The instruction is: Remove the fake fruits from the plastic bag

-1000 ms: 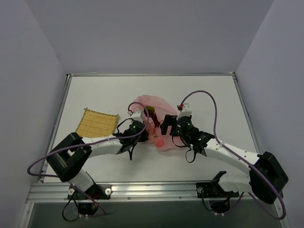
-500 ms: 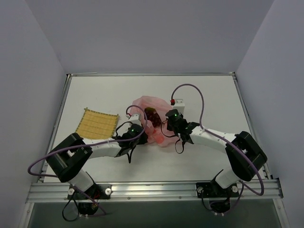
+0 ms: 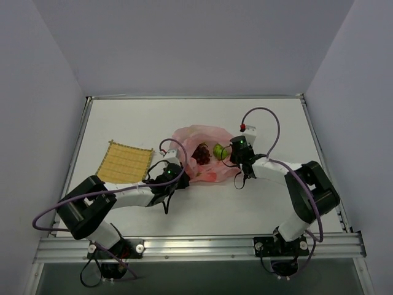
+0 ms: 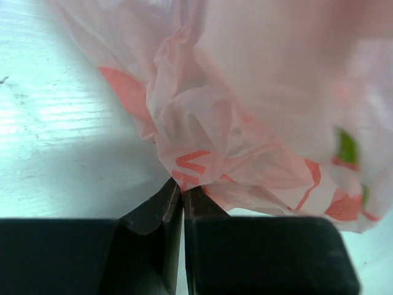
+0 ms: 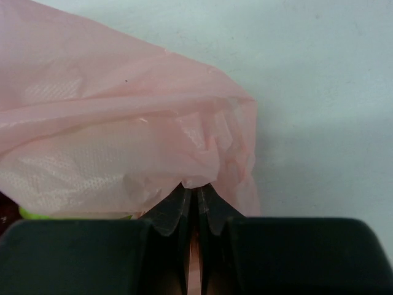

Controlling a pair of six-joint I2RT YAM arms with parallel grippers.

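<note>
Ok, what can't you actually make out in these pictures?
Top view: fruits besides the grape bunch and green fruit, covered by the plastic bag film.
Left wrist view: a green patch, blurred behind film beyond the left claw.
Right wrist view: the bag's contents, cut off at the left edge beside the right claw.
</note>
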